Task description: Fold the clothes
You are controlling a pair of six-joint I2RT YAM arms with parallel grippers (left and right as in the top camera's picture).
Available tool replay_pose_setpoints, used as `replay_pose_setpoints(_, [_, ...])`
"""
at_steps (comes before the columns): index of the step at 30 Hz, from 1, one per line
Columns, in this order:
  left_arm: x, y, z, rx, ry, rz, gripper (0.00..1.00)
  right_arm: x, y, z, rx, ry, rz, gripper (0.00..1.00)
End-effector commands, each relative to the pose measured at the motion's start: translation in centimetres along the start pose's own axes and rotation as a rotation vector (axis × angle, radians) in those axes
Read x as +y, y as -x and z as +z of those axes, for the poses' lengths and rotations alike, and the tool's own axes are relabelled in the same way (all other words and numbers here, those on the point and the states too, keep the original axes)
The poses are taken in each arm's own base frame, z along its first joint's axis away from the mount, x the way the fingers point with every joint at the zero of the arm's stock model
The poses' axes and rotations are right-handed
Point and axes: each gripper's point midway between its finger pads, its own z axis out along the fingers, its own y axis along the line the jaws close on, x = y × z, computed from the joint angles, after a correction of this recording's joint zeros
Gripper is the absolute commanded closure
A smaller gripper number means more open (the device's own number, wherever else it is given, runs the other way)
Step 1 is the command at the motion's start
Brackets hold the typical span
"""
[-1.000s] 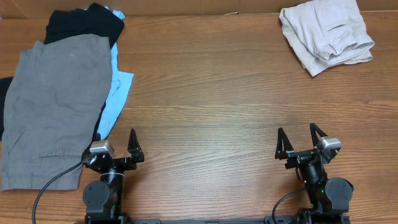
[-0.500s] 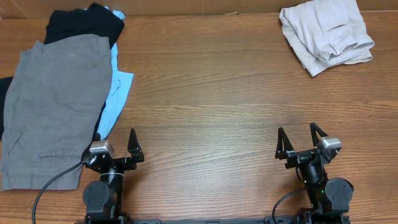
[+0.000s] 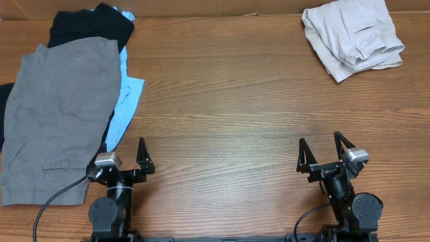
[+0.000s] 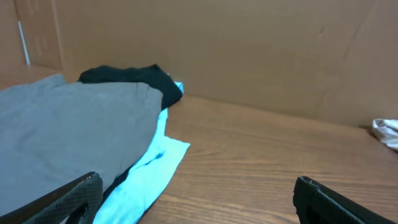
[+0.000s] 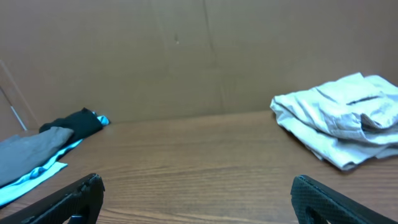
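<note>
The clothes lie in two places. At the table's left is a pile with large grey shorts (image 3: 57, 114) (image 4: 62, 124) on top, a black piece (image 3: 94, 23) (image 4: 140, 78) behind and a light-blue piece (image 3: 124, 101) (image 4: 152, 165) sticking out on the right. A folded beige piece (image 3: 353, 37) (image 5: 339, 121) rests at the back right. My left gripper (image 3: 122, 156) (image 4: 199, 199) stands open at the front edge, just right of the grey shorts' lower corner, holding nothing. Near the front right, my right gripper (image 3: 322, 151) (image 5: 198, 196) is open and empty over bare wood.
A brown cardboard wall (image 4: 236, 50) (image 5: 186, 56) runs along the table's back edge. A black cable (image 3: 57, 198) loops from the left arm's base across the shorts' lower corner. Bare wooden tabletop (image 3: 228, 114) lies between the two clothes piles.
The left gripper has risen very slightly; the clothes and the right arm are unchanged.
</note>
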Motion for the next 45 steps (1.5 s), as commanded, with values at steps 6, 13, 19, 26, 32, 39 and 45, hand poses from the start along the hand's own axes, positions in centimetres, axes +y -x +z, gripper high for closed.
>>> replay_pose_setpoints(6, [-1.8,3.3,-0.9,-0.041,-0.078,0.089,0.00,1.6,2.4,-0.3,-0.057,0.067,-0.021,0.00])
replay_pose_setpoints(13, [-2.6,6.5,-0.9,0.012,-0.076,0.112,0.00,2.5,5.8,-0.4,-0.065,0.084,-0.026,0.00])
replay_pose_setpoints(19, [-4.4,8.1,1.4,0.145,-0.138,0.101,0.00,2.9,8.3,1.2,0.032,0.083,0.000,0.00])
replay_pose_setpoints(26, [-6.0,8.8,4.8,0.374,-0.184,0.077,0.00,2.8,9.9,4.0,0.176,0.076,0.049,0.00])
replay_pose_setpoints(32, [-7.9,8.0,7.9,0.624,-0.275,0.082,0.00,1.5,7.6,6.9,0.414,0.028,0.131,0.00])
replay_pose_setpoints(39, [-7.7,5.2,11.7,0.836,-0.289,0.104,0.00,-0.1,1.8,9.4,0.644,-0.007,0.220,0.00])
replay_pose_setpoints(45, [-7.4,3.8,14.8,0.819,-0.296,0.119,0.00,0.9,-2.5,10.6,0.778,0.097,0.317,0.00])
